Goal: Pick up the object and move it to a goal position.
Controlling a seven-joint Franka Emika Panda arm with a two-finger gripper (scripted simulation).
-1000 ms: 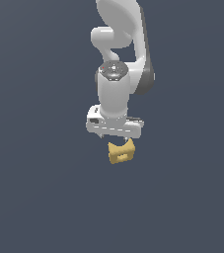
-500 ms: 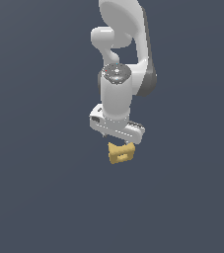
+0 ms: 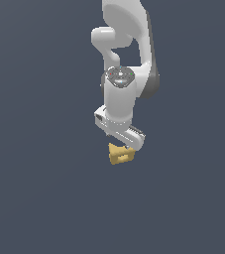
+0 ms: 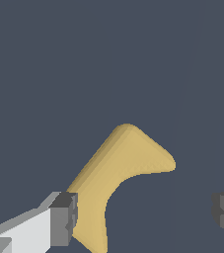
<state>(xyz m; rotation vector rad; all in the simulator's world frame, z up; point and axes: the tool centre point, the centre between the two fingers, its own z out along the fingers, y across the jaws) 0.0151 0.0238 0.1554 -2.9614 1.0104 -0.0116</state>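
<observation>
1. Since the earlier frames the white robot hand has turned about its vertical axis, so its crossbar now runs slantwise in the exterior view where it lay nearly level a second ago; the small mustard-yellow blocky object (image 3: 121, 154) looks much the same and sits in the exterior view where it was.
2. The object lies just under the hand, on or close to the plain dark grey-blue ground (image 3: 44, 198); whether it is lifted cannot be told, since no shadow or contact shows.
3. In the wrist view the object (image 4: 114, 174) appears as a curved, notched wedge with rounded corners, one end beside a dark grey finger pad (image 4: 64, 218).
4. The white gripper (image 4: 145, 213) has its jaws spread: one pad is at or very near the object, the other stands well apart, so nothing is clamped.
5. By its look the object is probably rigid, light and smooth-faced, so it may slip or twist under an off-centre squeeze.
6. The likeliest sound hold is across two flat opposite faces of its thicker body, away from the notch and tapered tip.
</observation>
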